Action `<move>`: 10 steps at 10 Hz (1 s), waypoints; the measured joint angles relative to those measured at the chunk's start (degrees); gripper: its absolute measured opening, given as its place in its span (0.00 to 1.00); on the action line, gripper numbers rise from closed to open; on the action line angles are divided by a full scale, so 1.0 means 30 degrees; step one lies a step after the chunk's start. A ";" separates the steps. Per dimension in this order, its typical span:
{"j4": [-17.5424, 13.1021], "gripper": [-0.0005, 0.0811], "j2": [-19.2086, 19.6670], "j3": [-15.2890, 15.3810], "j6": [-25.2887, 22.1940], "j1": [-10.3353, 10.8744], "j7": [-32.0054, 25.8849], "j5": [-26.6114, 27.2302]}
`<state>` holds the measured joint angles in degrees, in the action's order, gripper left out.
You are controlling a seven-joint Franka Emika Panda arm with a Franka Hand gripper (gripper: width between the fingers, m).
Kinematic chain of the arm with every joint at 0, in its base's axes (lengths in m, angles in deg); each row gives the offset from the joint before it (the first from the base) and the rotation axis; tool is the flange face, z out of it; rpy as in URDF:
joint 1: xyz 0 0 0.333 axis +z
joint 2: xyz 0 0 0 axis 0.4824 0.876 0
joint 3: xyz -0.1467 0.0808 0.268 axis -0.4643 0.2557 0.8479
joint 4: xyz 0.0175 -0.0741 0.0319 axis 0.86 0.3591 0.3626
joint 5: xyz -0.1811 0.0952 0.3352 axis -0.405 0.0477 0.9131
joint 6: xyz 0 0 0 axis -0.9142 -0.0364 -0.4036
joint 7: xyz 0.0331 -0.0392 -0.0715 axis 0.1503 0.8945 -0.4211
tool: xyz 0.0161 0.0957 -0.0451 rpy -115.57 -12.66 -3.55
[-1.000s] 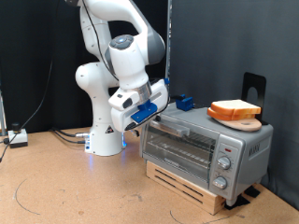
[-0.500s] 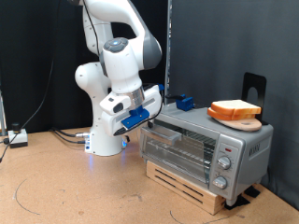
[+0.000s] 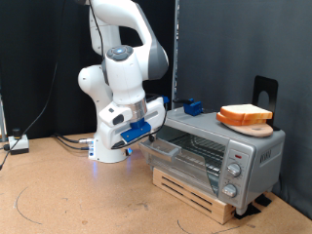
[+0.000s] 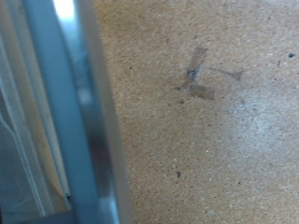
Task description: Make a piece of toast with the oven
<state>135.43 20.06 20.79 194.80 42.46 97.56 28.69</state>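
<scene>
The oven [image 3: 249,151] stands at the exterior view's right, and its glass door [image 3: 183,148] leans outward from the top, partly open. My gripper [image 3: 146,131], with a blue bracket, is right at the door's upper edge on the side towards the exterior view's left. Two slices of toast [image 3: 244,113] lie on a tan board [image 3: 257,128] on top of the oven. In the wrist view a blurred grey bar, the door handle [image 4: 70,112], runs close past the camera over the speckled tabletop [image 4: 206,140]. My fingers do not show there.
The oven rests on a low wooden pallet [image 3: 195,190]. Two knobs [image 3: 233,172] line its front panel. A blue object [image 3: 192,105] lies on the oven's far end, and a black stand [image 3: 264,92] rises behind the toast. My white base [image 3: 109,148] and cables [image 3: 15,144] are at left.
My gripper has moved down and towards the exterior view's left, and the oven door's top edge has swung outward with it.
</scene>
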 joint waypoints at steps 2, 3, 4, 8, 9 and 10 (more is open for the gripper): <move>-0.0258 1.00 0.0648 -0.0003 0.0227 -0.0071 0.0047 -0.0006; -0.0386 1.00 0.0971 -0.0003 0.0499 -0.0073 0.0050 -0.0006; -0.0461 1.00 0.1263 0.0015 0.1125 -0.0065 0.0026 -0.0038; -0.0843 1.00 0.2167 0.0356 0.3106 -0.0007 -0.0144 -0.0115; -0.0998 1.00 0.2449 0.0370 0.3112 -0.0008 0.0004 -0.0123; -0.1146 1.00 0.2814 0.0370 0.3119 -0.0034 0.0286 -0.0213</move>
<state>131.99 28.50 21.90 204.15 42.36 98.42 28.05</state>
